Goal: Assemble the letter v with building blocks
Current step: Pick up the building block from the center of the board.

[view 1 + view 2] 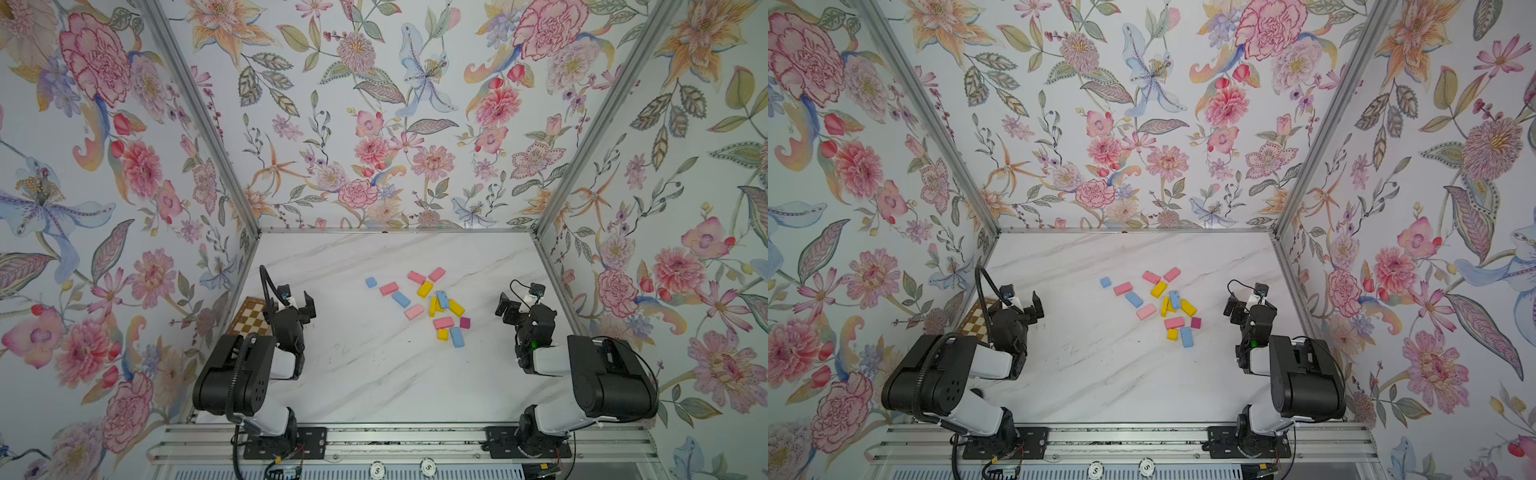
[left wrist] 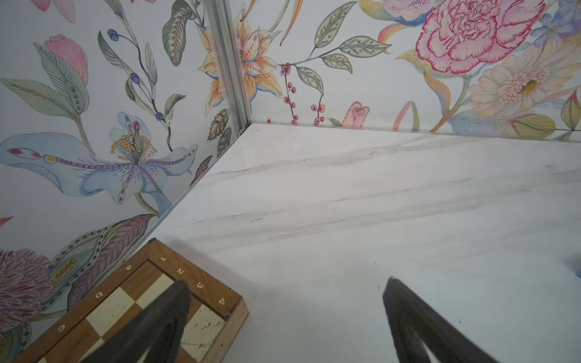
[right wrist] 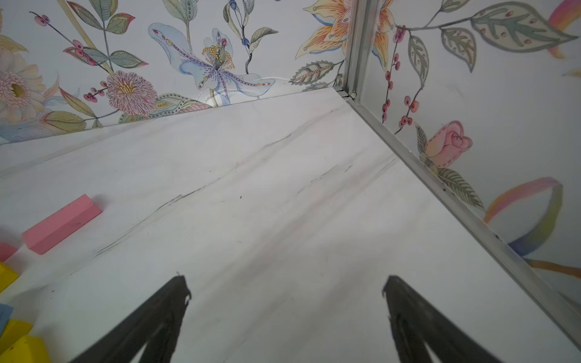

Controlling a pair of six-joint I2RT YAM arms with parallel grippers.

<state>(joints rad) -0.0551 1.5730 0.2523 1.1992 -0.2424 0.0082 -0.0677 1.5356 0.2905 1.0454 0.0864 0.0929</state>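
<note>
The building blocks lie loose in the middle of the marble table in both top views: pink, light blue, yellow and one magenta, with a tighter heap toward the right. My left gripper hovers open and empty well left of them. My right gripper stands open and empty to their right. In the right wrist view a pink block and yellow blocks show at the frame's edge, off to one side of the fingers.
A brown-and-cream checkered board lies against the left wall, partly under the left arm. Floral walls close in three sides. A metal rail carrying both arm bases runs along the front edge.
</note>
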